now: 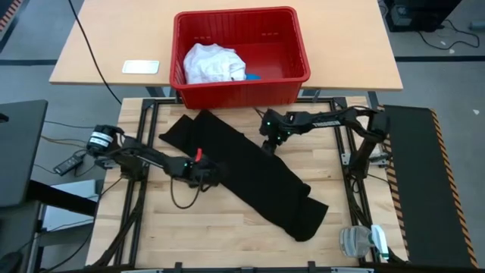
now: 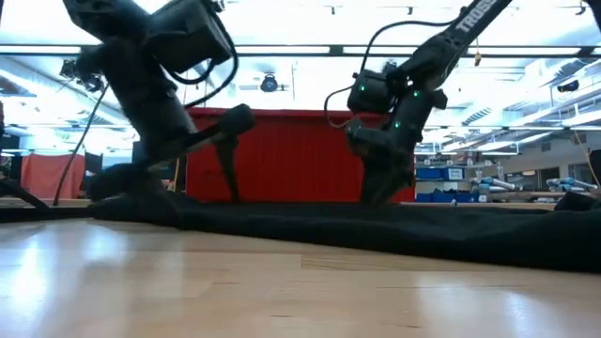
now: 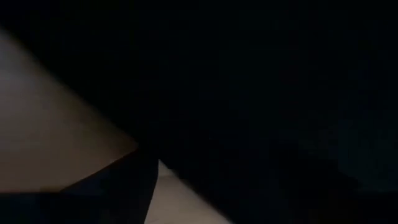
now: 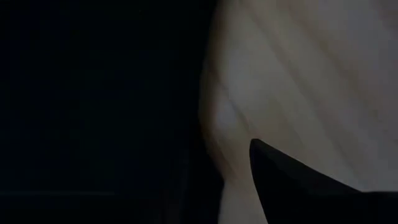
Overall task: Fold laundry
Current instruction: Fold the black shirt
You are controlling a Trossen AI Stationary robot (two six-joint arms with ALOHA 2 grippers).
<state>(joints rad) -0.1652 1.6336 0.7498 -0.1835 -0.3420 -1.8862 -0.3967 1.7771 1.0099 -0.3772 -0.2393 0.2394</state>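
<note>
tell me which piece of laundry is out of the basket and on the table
The black garment, folded in a long diagonal strip across the wooden table. The white T-shirt and the small blue piece lie inside the red basket.

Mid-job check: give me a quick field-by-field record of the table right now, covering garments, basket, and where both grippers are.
black garment: laid flat in a long diagonal strip across the wooden table
white garment: bunched in the red basket
blue piece: in the basket beside the white garment, mostly hidden
red basket: on the far table, behind the work surface
left gripper: low at the black garment's left edge
right gripper: low at the black garment's right edge, nearer the basket
fold status: folded over into a long strip
</note>
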